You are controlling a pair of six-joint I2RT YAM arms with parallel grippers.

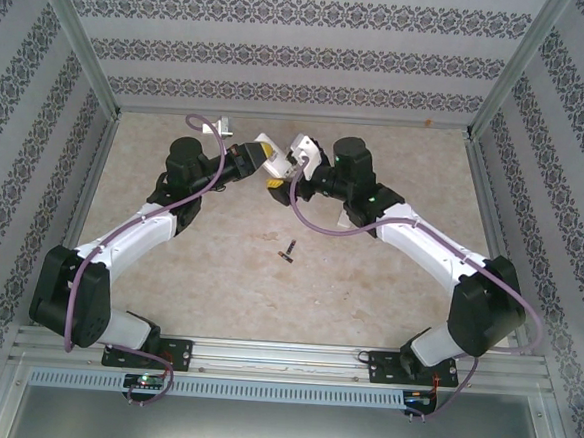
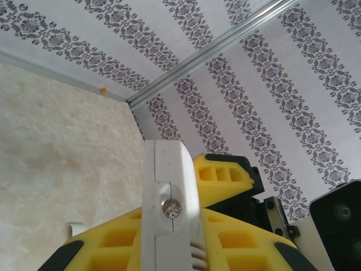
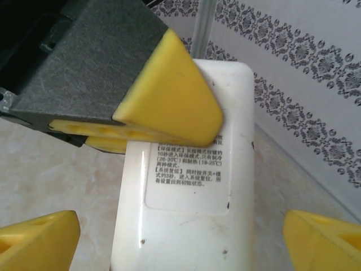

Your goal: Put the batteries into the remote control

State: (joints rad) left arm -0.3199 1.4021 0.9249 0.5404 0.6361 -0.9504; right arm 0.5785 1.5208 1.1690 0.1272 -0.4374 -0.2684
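Both arms [image 1: 136, 233] are white with black joints [image 1: 487, 303], lilac cables [image 1: 321, 228] and yellow fingers [image 3: 34, 237].

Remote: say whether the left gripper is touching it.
Touching. The left wrist view shows the left gripper clamped on the remote from both sides.

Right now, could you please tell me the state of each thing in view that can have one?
Remote: held up off the table, printed label side showing in the right wrist view.
Left gripper: shut on the remote.
Right gripper: open, one finger on each side of the remote, not touching it.
Batteries: lying loose on the table, not loaded.
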